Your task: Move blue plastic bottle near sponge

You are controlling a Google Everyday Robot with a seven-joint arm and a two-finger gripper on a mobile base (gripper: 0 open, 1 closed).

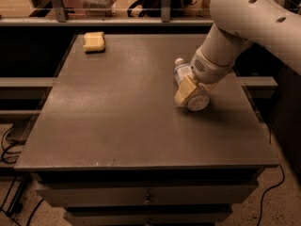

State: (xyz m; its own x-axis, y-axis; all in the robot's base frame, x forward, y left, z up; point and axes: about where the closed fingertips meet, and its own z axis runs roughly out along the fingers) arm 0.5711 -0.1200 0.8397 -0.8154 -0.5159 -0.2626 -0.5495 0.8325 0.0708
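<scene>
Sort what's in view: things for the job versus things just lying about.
Job:
pincer, down at the bottle
sponge, far corner of the table

Lying about:
drawers beneath
cables on the floor

The blue plastic bottle [184, 72] lies between the jaws; sponge [94, 41] far back-left.

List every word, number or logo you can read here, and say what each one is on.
No text can be read in this view.
Blue plastic bottle, lying on the table: pale label, with any print too blurred to read.
Sponge, at the far left corner: no marking visible.
Claw, down at the bottle on the table's right side: no lettering visible.
</scene>
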